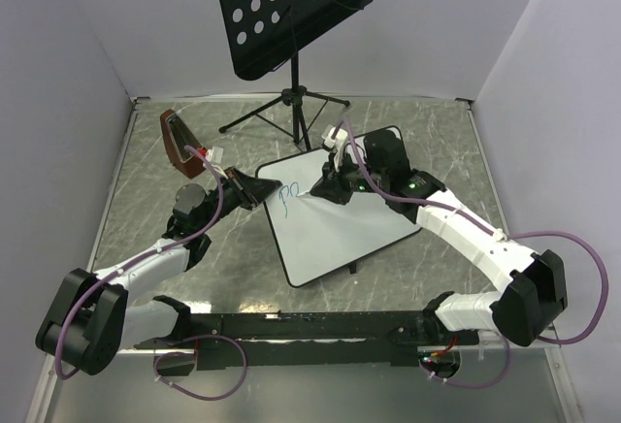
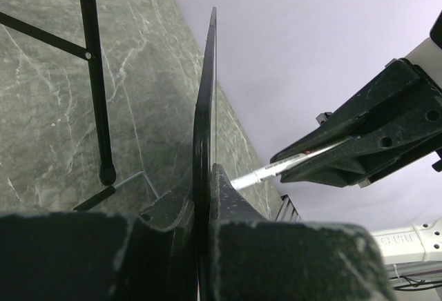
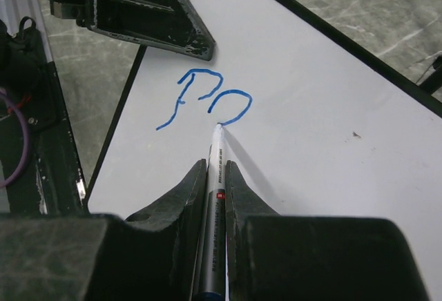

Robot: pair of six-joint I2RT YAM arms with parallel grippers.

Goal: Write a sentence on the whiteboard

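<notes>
Currently my right gripper [image 3: 215,170] pinches the marker [image 3: 214,201] tip-down on the whiteboard [image 3: 331,108], my left gripper [image 2: 205,190] clamping its edge; a slip there would skew the sentence [image 3: 210,101].

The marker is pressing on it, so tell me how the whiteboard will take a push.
The whiteboard looks thin with a straight edge in the left wrist view, so probably stiff and light. The left gripper clamps just one edge, so it may pivot under the marker. Its smooth face likely slides easily.
</notes>
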